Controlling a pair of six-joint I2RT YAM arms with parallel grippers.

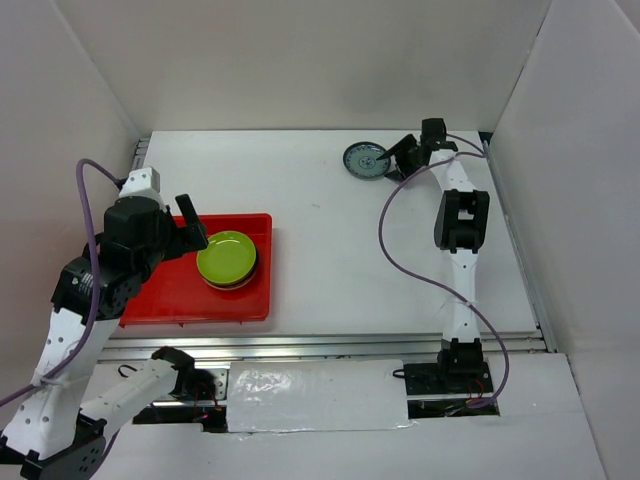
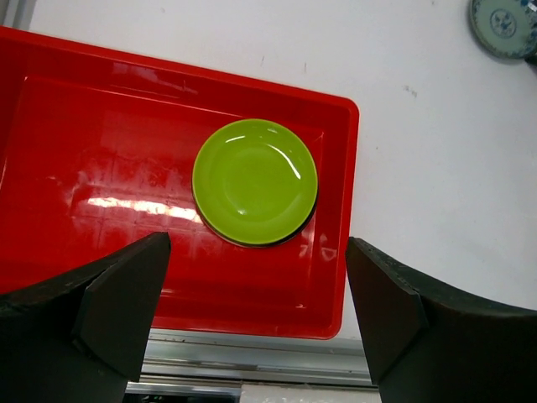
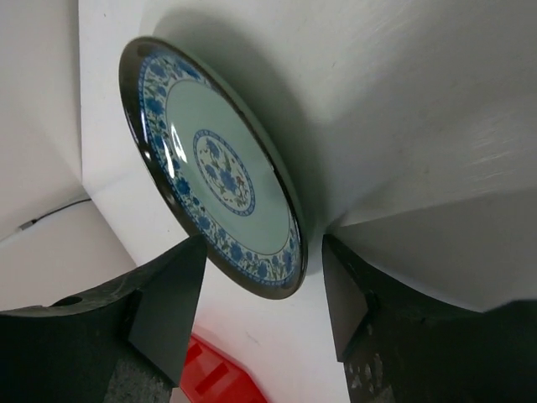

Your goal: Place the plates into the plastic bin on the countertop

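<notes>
Left arm (image 1: 85, 300): comes up from its base at near left, elbow bent, forearm angled forward and to the right, wrist pitched down. Left tool (image 2: 258, 252): up in the air, pointing to the right and slanting down, jaws spread wide, touching nothing. Right arm (image 1: 460, 225): stretched almost straight out from its base at near right, at far reach, with the last link turned to the left. Right tool (image 3: 262, 273): held low and rolled off level, jaws apart, not clamped. The two arms are well apart.
</notes>
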